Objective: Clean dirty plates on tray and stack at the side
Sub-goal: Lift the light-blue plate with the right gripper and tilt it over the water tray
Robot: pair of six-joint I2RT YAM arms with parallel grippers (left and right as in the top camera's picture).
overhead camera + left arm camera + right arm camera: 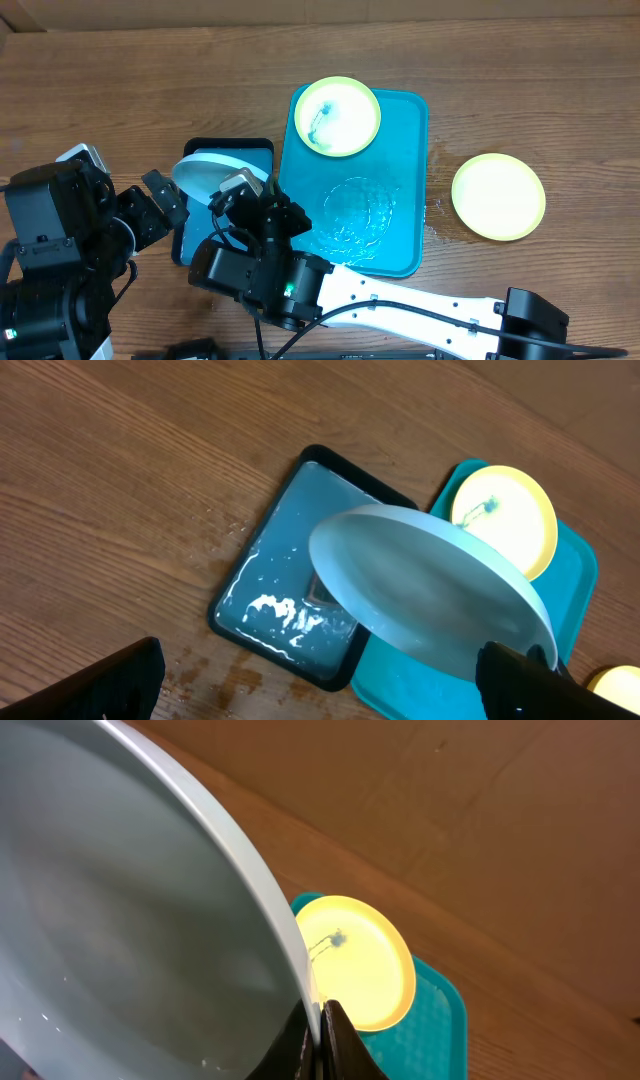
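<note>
WASH IN PROGRESS: The right claw [322,1030], pinched shut on the rim of the light blue plate [430,600], tilts it over the water-filled black-rimmed tray [270,590], apparently so rinse water drains there rather than onto the worktop [120,90]. The left claw [165,200] hovers alongside, spread wide and empty. Beyond, the turquoise tray [405,180], wet in the middle, carries one yellow-green plate [338,116] smeared blue-green at its far end, seemingly next for washing. A second yellow-green plate [498,196], looking clean, lies on the wood to the tray's right, likely starting the stack.
</note>
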